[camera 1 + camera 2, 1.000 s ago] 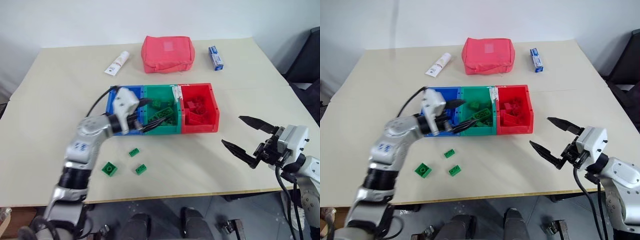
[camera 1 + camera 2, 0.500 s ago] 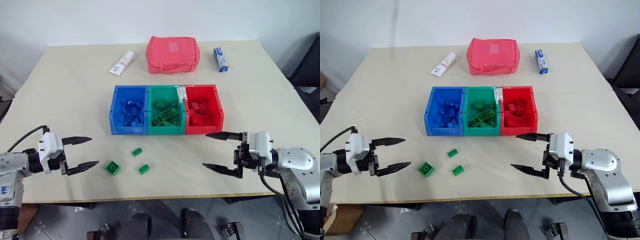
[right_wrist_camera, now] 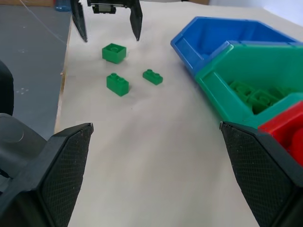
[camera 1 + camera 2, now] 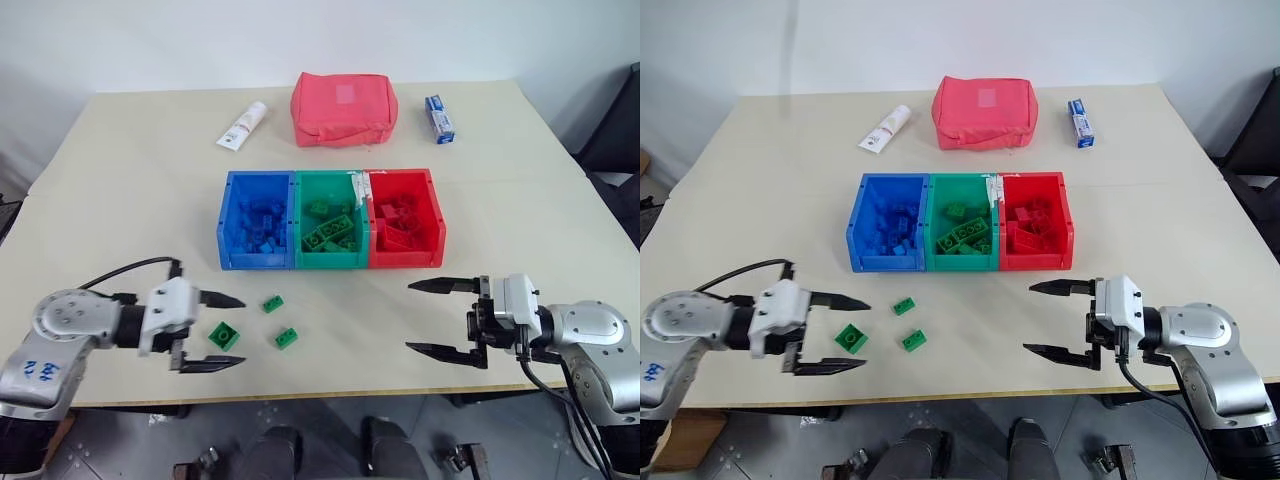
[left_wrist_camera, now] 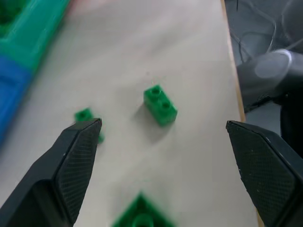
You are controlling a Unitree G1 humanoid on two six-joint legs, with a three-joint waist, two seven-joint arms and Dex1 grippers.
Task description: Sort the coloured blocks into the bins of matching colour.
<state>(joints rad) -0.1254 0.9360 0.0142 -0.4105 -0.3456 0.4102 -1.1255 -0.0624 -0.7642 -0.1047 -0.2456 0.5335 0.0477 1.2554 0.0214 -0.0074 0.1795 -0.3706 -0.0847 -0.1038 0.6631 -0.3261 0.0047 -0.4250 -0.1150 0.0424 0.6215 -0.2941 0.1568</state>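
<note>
Three green blocks lie loose on the table in front of the bins: a square one [image 4: 224, 335], a small one [image 4: 273, 303] and an oblong one [image 4: 287, 338]. The joined bins stand mid-table: blue [image 4: 255, 261], green [image 4: 330, 261] with several green blocks inside, and red [image 4: 405, 259]. My left gripper [image 4: 244, 331] is open and low at the front left, its fingers on either side of the square block without touching it. My right gripper [image 4: 408, 318] is open at the front right, pointing left, with nothing between its fingers.
A red fabric pouch [image 4: 345, 107], a white tube [image 4: 240, 125] and a small blue box [image 4: 437, 117] lie at the back of the table. The table's front edge [image 4: 330, 392] runs just below both grippers. A dark chair [image 4: 615, 130] stands at the right.
My left gripper left the bins, swung out to the far left, then came right and down to straddle the square green block. My right gripper turned to point left and sank a little.
</note>
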